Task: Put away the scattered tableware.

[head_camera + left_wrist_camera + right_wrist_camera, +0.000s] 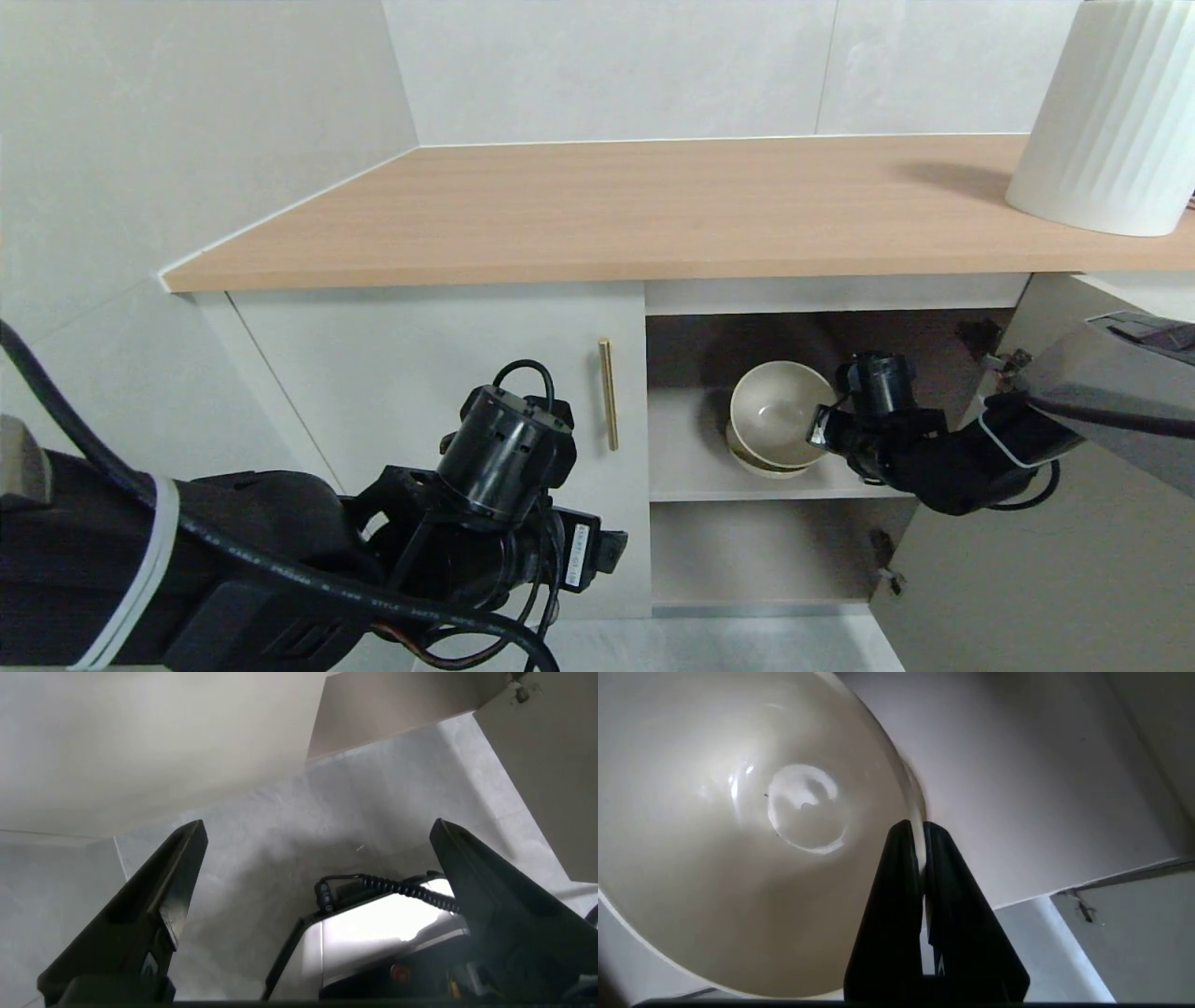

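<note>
1. Wooden counter (653, 205) against a tiled wall, over a pale cabinet; a white ribbed vessel (1111, 121) stands at its right end.
2. Cabinet, left door (420, 373): closed, with an upright brass handle (608, 394).
3. Cabinet, right door (1027, 579): swung open, showing a shelf (691, 467) inside.
4. Bowl (770, 411) (738, 812): cream, glossy, nothing in it. It sits in the upper compartment above the shelf, tipped so its mouth faces outward.
5. Second dish (747, 462): lies flat on the shelf just beneath the bowl. Contact between the two cannot be told.
6. Right gripper (822, 431) (924, 887): inside the open compartment, fingers pinched on the bowl's rim, one inside and one outside.
7. Left gripper (318, 831): low before the closed door, fingers spread wide, holding nothing, with grey floor beyond them.
</note>
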Available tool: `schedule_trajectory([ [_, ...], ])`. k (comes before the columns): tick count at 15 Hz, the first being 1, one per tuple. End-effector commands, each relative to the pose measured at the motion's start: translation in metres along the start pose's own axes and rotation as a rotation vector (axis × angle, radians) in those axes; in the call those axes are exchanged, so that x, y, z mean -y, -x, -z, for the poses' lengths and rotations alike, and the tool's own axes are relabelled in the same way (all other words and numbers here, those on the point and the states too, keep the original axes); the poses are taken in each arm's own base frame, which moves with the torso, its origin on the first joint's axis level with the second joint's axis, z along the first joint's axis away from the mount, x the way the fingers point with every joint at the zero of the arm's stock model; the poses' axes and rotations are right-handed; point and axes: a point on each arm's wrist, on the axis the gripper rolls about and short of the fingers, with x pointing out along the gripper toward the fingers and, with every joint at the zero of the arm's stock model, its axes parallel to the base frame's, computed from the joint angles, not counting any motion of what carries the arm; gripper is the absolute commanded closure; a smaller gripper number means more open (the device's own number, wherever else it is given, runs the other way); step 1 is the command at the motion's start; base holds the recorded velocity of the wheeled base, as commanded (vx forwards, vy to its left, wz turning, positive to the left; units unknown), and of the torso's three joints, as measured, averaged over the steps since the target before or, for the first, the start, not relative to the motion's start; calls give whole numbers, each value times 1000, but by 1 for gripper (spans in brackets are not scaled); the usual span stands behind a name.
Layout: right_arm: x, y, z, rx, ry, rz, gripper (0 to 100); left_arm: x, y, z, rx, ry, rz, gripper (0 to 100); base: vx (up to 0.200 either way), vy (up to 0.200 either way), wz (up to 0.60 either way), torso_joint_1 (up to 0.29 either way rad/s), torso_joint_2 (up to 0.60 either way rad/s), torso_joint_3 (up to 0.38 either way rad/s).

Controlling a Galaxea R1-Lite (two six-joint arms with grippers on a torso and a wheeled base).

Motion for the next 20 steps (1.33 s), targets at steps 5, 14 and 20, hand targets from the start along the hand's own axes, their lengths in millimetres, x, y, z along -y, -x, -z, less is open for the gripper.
schedule_trajectory([
  [5, 2, -10, 6, -10, 0, 10, 100, 0, -1, 1, -3, 1, -2, 0, 0, 0, 0, 0, 0, 0],
  [14, 0, -22, 11, -15, 4, 6, 100, 0, -2, 1, -2, -1, -18, 0, 0, 0, 0, 0, 0, 0],
  [20, -1, -24, 13, -16, 7, 7, 100, 0, -2, 1, -2, -1, -18, 0, 0, 0, 0, 0, 0, 0],
])
